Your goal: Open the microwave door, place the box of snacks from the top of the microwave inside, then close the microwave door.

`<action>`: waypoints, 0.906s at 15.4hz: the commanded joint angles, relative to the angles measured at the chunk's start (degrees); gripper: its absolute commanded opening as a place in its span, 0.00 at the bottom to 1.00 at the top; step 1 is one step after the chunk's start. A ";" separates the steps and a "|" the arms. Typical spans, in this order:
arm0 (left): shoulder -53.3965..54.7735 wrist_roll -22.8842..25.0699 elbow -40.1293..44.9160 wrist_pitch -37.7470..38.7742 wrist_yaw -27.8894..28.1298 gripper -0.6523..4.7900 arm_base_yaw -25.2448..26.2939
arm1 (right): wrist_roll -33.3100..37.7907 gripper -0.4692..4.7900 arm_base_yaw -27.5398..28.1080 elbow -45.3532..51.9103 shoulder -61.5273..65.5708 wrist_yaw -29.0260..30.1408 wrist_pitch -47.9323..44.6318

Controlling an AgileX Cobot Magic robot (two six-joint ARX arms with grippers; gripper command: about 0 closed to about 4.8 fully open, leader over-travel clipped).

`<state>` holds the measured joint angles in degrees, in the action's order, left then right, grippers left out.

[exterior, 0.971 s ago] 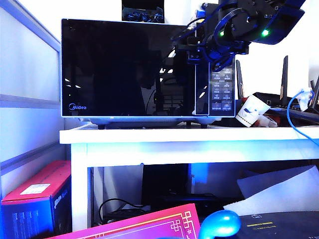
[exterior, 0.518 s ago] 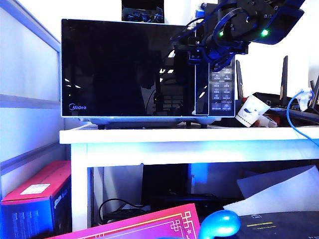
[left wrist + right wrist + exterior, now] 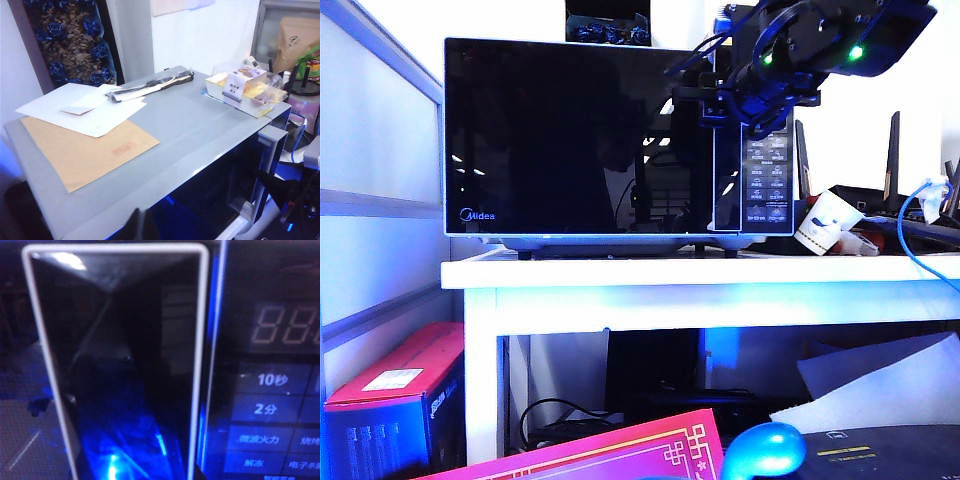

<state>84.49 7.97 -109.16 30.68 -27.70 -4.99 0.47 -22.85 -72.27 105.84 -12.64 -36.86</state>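
Note:
The microwave point(image 3: 620, 140) stands on a white table point(image 3: 700, 275). Its glossy black door point(image 3: 570, 140) looks shut or only barely ajar. My right gripper point(image 3: 705, 100) is at the door's upper right edge, beside the button panel point(image 3: 765, 170). The right wrist view is filled by the door's silver rim point(image 3: 197, 365) and the panel point(image 3: 270, 405), and its fingers do not show clearly. The box of snacks point(image 3: 245, 90) sits on the microwave's grey top point(image 3: 190, 130), at the far corner. My left gripper point(image 3: 142, 227) hovers shut above the top's front edge.
On the microwave's top lie a brown envelope point(image 3: 85, 145), white sheets point(image 3: 85, 107) and a black strap point(image 3: 150, 87). A black box of blue flowers point(image 3: 65, 40) stands behind. A paper cup point(image 3: 820, 222) and a router point(image 3: 892, 150) stand right of the microwave. A red box point(image 3: 395, 395) is below.
My right arm has tipped up a little, while its gripper stays at the door's upper right edge. The door has not visibly moved.

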 commanded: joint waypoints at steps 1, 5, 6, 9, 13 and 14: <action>-0.15 0.15 -0.31 -0.79 0.07 0.11 0.07 | -1.16 0.35 0.00 -0.17 -2.89 -0.90 0.61; -0.15 0.20 -0.31 -0.79 0.07 0.11 0.07 | -1.16 0.35 -0.02 -0.17 -4.44 -0.70 2.80; -0.13 0.20 -0.31 -0.81 0.09 0.11 0.07 | -1.16 0.35 -0.02 -0.17 -4.50 -0.68 2.78; -0.13 0.20 -0.31 -0.96 0.09 0.11 0.07 | -1.16 0.68 -0.02 -0.17 -4.70 1.90 3.37; -0.13 0.17 -0.31 -1.01 0.09 0.11 0.07 | -1.20 0.91 0.00 -0.17 -5.09 5.11 3.93; -0.13 0.20 -0.31 -1.01 0.09 0.11 0.07 | -2.25 0.91 0.02 -0.15 -5.99 5.09 4.33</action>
<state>84.49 8.03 -109.16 30.63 -27.62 -4.99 -0.89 -22.85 -72.25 101.14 -7.66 -31.90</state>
